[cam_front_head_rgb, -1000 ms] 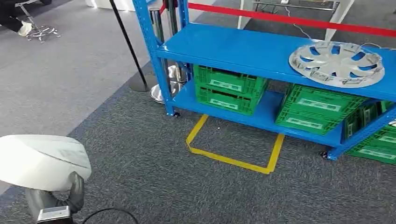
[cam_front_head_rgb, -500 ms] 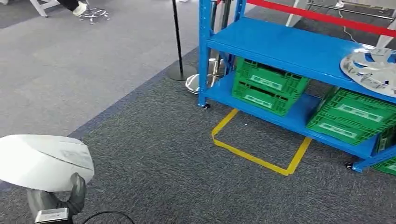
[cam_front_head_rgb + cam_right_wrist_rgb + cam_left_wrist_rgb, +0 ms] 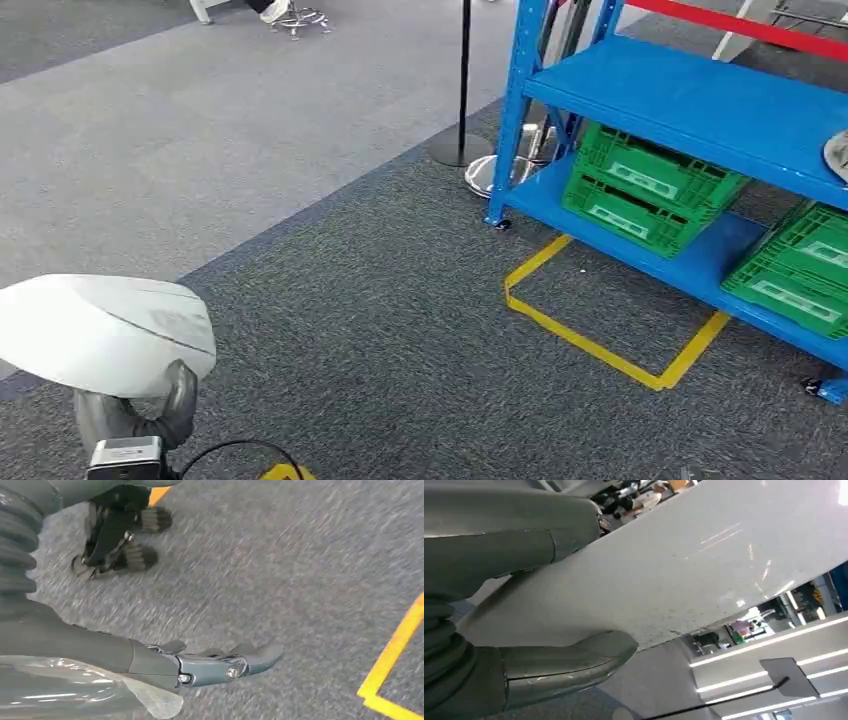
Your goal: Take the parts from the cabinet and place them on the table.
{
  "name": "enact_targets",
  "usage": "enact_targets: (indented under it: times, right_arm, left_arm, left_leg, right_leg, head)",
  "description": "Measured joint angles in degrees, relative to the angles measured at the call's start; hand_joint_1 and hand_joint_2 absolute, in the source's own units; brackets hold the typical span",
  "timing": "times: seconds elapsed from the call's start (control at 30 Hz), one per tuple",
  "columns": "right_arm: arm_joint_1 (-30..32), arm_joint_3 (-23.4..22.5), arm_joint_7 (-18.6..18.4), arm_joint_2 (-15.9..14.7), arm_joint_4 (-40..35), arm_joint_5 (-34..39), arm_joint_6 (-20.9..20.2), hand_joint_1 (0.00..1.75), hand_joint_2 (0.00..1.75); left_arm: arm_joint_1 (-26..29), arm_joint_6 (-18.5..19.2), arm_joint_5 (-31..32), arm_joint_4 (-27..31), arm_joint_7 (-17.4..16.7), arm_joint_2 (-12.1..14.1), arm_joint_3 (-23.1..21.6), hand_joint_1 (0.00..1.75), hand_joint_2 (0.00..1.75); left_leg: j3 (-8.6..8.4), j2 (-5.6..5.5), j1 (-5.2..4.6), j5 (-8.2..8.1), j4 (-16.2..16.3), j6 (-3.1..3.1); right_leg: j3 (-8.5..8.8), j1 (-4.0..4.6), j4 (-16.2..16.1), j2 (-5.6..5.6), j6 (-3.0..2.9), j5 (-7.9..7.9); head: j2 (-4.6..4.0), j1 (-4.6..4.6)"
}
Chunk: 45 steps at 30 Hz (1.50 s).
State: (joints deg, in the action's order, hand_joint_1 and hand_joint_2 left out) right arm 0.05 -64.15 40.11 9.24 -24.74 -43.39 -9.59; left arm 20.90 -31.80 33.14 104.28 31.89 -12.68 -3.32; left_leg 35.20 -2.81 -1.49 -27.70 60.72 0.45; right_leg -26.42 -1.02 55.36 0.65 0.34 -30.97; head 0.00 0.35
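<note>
The left hand grips a white curved part — in the left wrist view the thick thumb presses one face of the panel and the fingers clamp the other. The part sits low at the near left, held above the dark carpet, well apart from the rack.

The right hand hangs over the carpet with its fingers stretched out and apart, holding nothing; a strip of yellow tape lies on the floor near it.

Out from the robot, a yellow taped outline marks the carpet just in front of the blue rack. On the rack's lower shelf two green crates stand stacked near the left end, and two more green crates stand stacked toward the right end. At the right edge of the upper shelf a sliver of a silver wheel cover peeks in. A red bar runs behind the rack's top.

Beside the rack's left post stands a black stanchion on a round base, with a chrome base next to it — both where the dark carpet meets the lighter grey floor. At the far edge, a person's shoe rests by a chair base.
</note>
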Motion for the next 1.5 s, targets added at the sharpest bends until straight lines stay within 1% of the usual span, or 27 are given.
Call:
enact_targets:
  times: [0.07, 0.13, 0.2, 0.27, 0.3, 0.33, 0.43, 0.47, 0.5, 0.53, 0.63, 0.67, 0.7, 0.77, 0.8, 0.83, 0.97, 1.03, 1.07, 1.13, 1.17, 1.2, 1.27, 1.3, 1.33, 1.47, 1.5]
  right_arm:
    - [0.16, -0.02, 0.0, -0.65, 0.96, -0.02, 0.59, 0.0, 1.75]
    - [0.07, -0.04, -0.04, -1.27, 2.12, -0.09, 1.29, 0.0, 1.75]
    - [-0.25, -0.02, -0.22, -1.7, 3.38, -0.26, 1.96, 0.0, 1.75]
    - [-0.59, -0.02, -0.52, -1.9, 4.5, -0.42, 2.64, 0.0, 1.75]
    - [-0.67, -0.02, -0.66, -1.94, 5.12, -0.42, 2.95, 0.0, 1.75]
    - [-0.69, -0.02, -0.74, -2.01, 5.62, -0.44, 3.08, 0.0, 1.75]
    - [-1.11, -0.02, -1.07, -2.34, 6.64, -0.81, 3.65, 0.0, 1.75]
    - [-1.27, -0.02, -1.12, -2.4, 6.8, -0.94, 3.76, 0.0, 1.75]
    - [-1.41, -0.02, -1.2, -2.62, 7.06, -1.05, 4.02, 0.0, 1.75]
    - [-1.41, 0.04, -1.35, -2.69, 7.34, -1.16, 4.08, 0.0, 1.75]
    - [-0.86, 0.02, -1.99, -3.5, 8.15, -1.22, 4.46, 0.0, 1.75]
    - [-0.78, 0.0, -2.03, -3.67, 8.26, -1.22, 4.57, 0.0, 1.75]
    - [-0.81, -0.02, -2.06, -3.85, 8.39, -1.22, 4.57, 0.0, 1.75]
    - [-0.86, -0.02, -2.19, -4.33, 8.61, -1.22, 4.68, 0.0, 1.75]
    - [-0.87, -0.02, -2.34, -4.39, 8.74, -1.25, 4.7, 0.0, 1.75]
    - [-0.87, -0.04, -2.49, -4.41, 9.07, -1.25, 4.72, 0.0, 1.75]
    - [-0.79, -0.11, -2.93, -4.52, 9.44, -1.33, 4.89, 0.0, 1.75]
    - [-0.94, -0.13, -3.15, -4.68, 9.57, -1.4, 5.16, 0.0, 1.75]
    - [-0.8, -0.13, -3.17, -4.7, 9.61, -1.42, 5.24, 0.0, 1.75]
    - [-0.64, -0.17, -3.41, -4.9, 9.68, -1.42, 5.42, 0.0, 1.75]
    - [-0.68, -0.26, -3.59, -5.03, 9.7, -1.44, 5.48, 0.0, 1.75]
    - [-0.76, -0.37, -3.67, -5.05, 9.7, -1.46, 5.53, 0.0, 1.75]
    - [-1.01, -0.57, -3.76, -5.09, 9.77, -1.55, 5.53, 0.0, 1.75]
    - [-1.03, -0.61, -3.76, -5.07, 9.83, -1.59, 5.53, 0.0, 1.75]
    - [-1.01, -0.61, -3.76, -5.07, 9.9, -1.6, 5.53, 0.0, 1.75]
    - [-1.33, -0.7, -3.85, -5.07, 10.07, -1.73, 5.53, 0.0, 1.75]
    - [-1.46, -0.72, -3.85, -5.07, 10.07, -1.77, 5.53, 0.0, 1.75]
  left_arm:
    - [-0.12, 0.0, 0.02, 0.0, -0.07, 0.13, -0.15, 1.75, 1.75]
    - [-0.11, -0.09, 0.02, -0.02, -0.15, 0.22, -0.15, 1.75, 1.75]
    - [-0.11, -0.2, 0.09, -0.02, -0.22, 0.31, -0.17, 1.75, 1.75]
    - [-0.16, -0.26, 0.2, -0.02, -0.24, 0.31, -0.24, 1.75, 1.75]
    - [-0.26, -0.35, 0.31, -0.02, -0.33, 0.31, -0.28, 1.75, 1.75]
    - [-0.35, -0.37, 0.5, -0.02, -0.44, 0.33, -0.42, 1.75, 1.75]
    - [-0.36, -0.59, 0.61, -0.02, -0.55, 0.5, -0.74, 1.75, 1.75]
    - [-0.3, -0.61, 0.61, -0.02, -0.57, 0.5, -0.92, 1.75, 1.75]
    - [-0.42, -0.87, 0.63, -0.02, -0.57, 0.5, -1.11, 1.75, 1.75]
    - [-0.77, -0.96, 0.66, -0.02, -0.59, 0.52, -1.22, 1.75, 1.75]
    - [-1.12, -1.16, 0.7, -0.22, -0.74, 0.59, -1.73, 1.75, 1.75]
    - [-1.11, -1.2, 0.7, -0.37, -0.74, 0.59, -1.73, 1.75, 1.75]
    - [-1.13, -1.27, 0.7, -0.46, -0.74, 0.59, -1.75, 1.75, 1.75]
    - [-1.28, -1.62, 0.7, -0.59, -0.77, 0.61, -1.99, 1.75, 1.75]
    - [-1.34, -1.75, 0.7, -0.61, -0.76, 0.61, -2.16, 1.75, 1.75]
    - [-1.54, -1.86, 0.7, -0.66, -0.79, 0.61, -2.34, 1.75, 1.75]
    - [-1.49, -2.12, 0.79, -0.74, -0.83, 0.7, -2.67, 1.75, 1.75]
    - [-1.69, -2.49, 0.76, -0.74, -0.85, 0.79, -2.75, 1.75, 1.75]
    - [-1.88, -2.56, 0.74, -0.74, -0.92, 0.83, -2.86, 1.75, 1.75]
    - [-1.86, -2.64, 0.68, -0.85, -1.03, 0.92, -3.02, 1.75, 1.75]
    - [-1.86, -2.71, 0.57, -0.98, -1.11, 1.0, -3.02, 1.75, 1.75]
    - [-1.84, -2.8, 0.57, -1.05, -1.14, 1.09, -3.04, 1.75, 1.75]
    - [-1.86, -2.91, 0.57, -1.07, -1.14, 1.16, -3.13, 1.75, 1.75]
    - [-1.87, -2.93, 0.57, -1.05, -1.14, 1.2, -3.23, 1.75, 1.75]
    - [-1.98, -2.95, 0.57, -1.07, -1.14, 1.25, -3.3, 1.75, 1.75]
    - [-1.84, -3.02, 0.52, -1.07, -1.18, 1.44, -3.58, 1.75, 1.75]
    - [-1.74, -3.02, 0.52, -1.07, -1.18, 1.44, -3.67, 1.75, 1.75]
  left_leg:
    - [4.0, 1.98, 0.7, -4.98, 9.89, -0.86]
    - [5.95, 2.33, 1.25, -6.11, 15.25, -1.2]
    - [3.24, 2.57, 1.45, -2.22, 10.47, -1.09]
    - [-2.11, 4.53, 1.04, 2.41, -0.18, -0.08]
    - [-3.76, 6.85, 0.42, 1.31, -2.52, 0.61]
    - [-3.66, 7.05, 0.02, 1.52, -3.09, 1.02]
    - [-3.3, 5.25, -0.21, 1.23, -3.96, 2.06]
    - [-3.78, 4.72, 0.43, 1.77, -4.98, 2.57]
    - [-3.84, 4.29, 0.44, 1.94, -5.26, 2.74]
    - [-3.68, 3.69, 0.46, 2.03, -5.26, 2.89]
    - [-3.5, 1.56, 0.39, 2.02, -5.17, 3.0]
    - [-3.53, 0.91, 0.39, 2.02, -5.08, 3.0]
    - [-3.6, 0.1, 0.44, 2.01, -4.93, 2.98]
    - [-3.57, -1.43, 0.63, 1.75, -4.19, 2.61]
    - [-3.3, -2.0, 0.65, 1.47, -3.65, 2.19]
    - [-2.62, -2.65, 0.3, 1.21, -2.69, 1.83]
    - [-1.24, -5.46, 0.71, 1.87, -2.24, 0.9]
    - [0.1, -0.58, 0.51, -0.57, 0.93, 0.24]
    - [2.25, 1.16, 0.82, -3.03, 5.62, -0.21]
    - [6.29, 2.23, 1.27, -6.52, 14.38, -0.6]
    - [7.14, 2.32, 1.42, -6.57, 16.13, -0.67]
    - [6.46, 2.37, 1.51, -5.3, 15.05, -0.62]
    - [2.13, 3.13, 1.42, -0.49, 6.65, -0.1]
    - [-0.72, 4.96, 1.08, 1.72, 1.33, 0.38]
    - [-1.94, 7.36, 0.33, 0.62, -0.68, 0.56]
    - [-1.71, 5.21, -0.24, 0.72, -2.26, 1.7]
    - [-2.46, 4.68, 0.42, 1.23, -3.19, 2.23]
  right_leg:
    - [-0.27, 0.14, 0.06, -1.74, -0.21, 0.14]
    - [-0.35, 0.17, 0.09, -3.33, -0.2, 0.13]
    - [-0.23, 0.22, 0.1, -4.59, -0.12, 0.06]
    - [0.15, 0.31, 0.07, -5.66, 0.18, -0.23]
    - [-0.1, 0.49, 0.05, -6.14, 0.47, -0.4]
    - [-0.2, 0.48, 0.04, -6.63, 0.81, -0.37]
    - [0.4, 0.54, -0.15, -8.68, 1.75, -0.44]
    - [0.13, 0.36, -0.09, -7.46, 2.14, -1.13]
    - [-0.59, 0.1, 1.4, -3.82, 2.05, -2.33]
    - [-2.16, 0.1, 4.8, -2.02, 2.04, -4.08]
    - [-9.51, 0.23, 18.86, -0.66, 2.36, -9.15]
    - [-10.44, 0.24, 19.92, -0.66, 2.44, -8.63]
    - [-9.91, 0.17, 17.78, -0.65, 2.51, -6.2]
    - [-5.8, -0.26, 7.67, 0.29, 2.78, 0.07]
    - [-4.16, -0.76, 3.55, 3.16, 3.05, 1.5]
    - [-3.57, -0.94, 2.47, 5.68, 3.15, 0.43]
    - [-3.38, -0.89, 2.72, 2.79, 1.39, 0.57]
    - [-3.25, -0.85, 2.6, 1.22, 0.58, 0.65]
    - [-3.25, -0.66, 2.6, 0.21, 0.37, 0.55]
    - [-3.25, -0.42, 2.61, -1.66, 0.17, 0.41]
    - [-3.24, -0.35, 2.61, -2.57, 0.11, 0.34]
    - [-3.15, -0.26, 2.61, -3.3, 0.09, 0.28]
    - [-2.77, -0.2, 2.6, -4.57, 0.21, 0.02]
    - [-2.43, -0.21, 2.57, -5.14, 0.44, -0.18]
    - [-2.42, -0.04, 2.52, -5.68, 0.84, -0.42]
    - [-1.78, 0.04, 2.08, -8.45, 2.01, -0.55]
    - [-2.11, -0.31, 2.43, -7.27, 2.28, -1.33]
  head:
    - [0.0, -0.08]
    - [0.0, -0.08]
    - [0.0, -0.11]
    - [0.0, -0.11]
    - [0.0, -0.06]
    - [0.0, -0.06]
    - [0.0, -0.13]
    - [0.0, -0.06]
    - [0.0, -0.13]
    - [0.0, -0.02]
    - [0.0, 0.11]
    - [0.0, 0.09]
    - [0.0, 0.11]
    - [0.0, 0.11]
    - [0.0, 0.16]
    - [0.0, 0.16]
    - [0.0, 0.07]
    - [0.0, -0.81]
    - [0.0, -0.89]
    - [0.0, -0.94]
    - [0.0, -0.92]
    - [0.0, -0.96]
    - [0.0, -0.96]
    - [0.0, -0.94]
    - [0.0, -0.92]
    - [0.0, -0.96]
    - [0.0, -0.94]
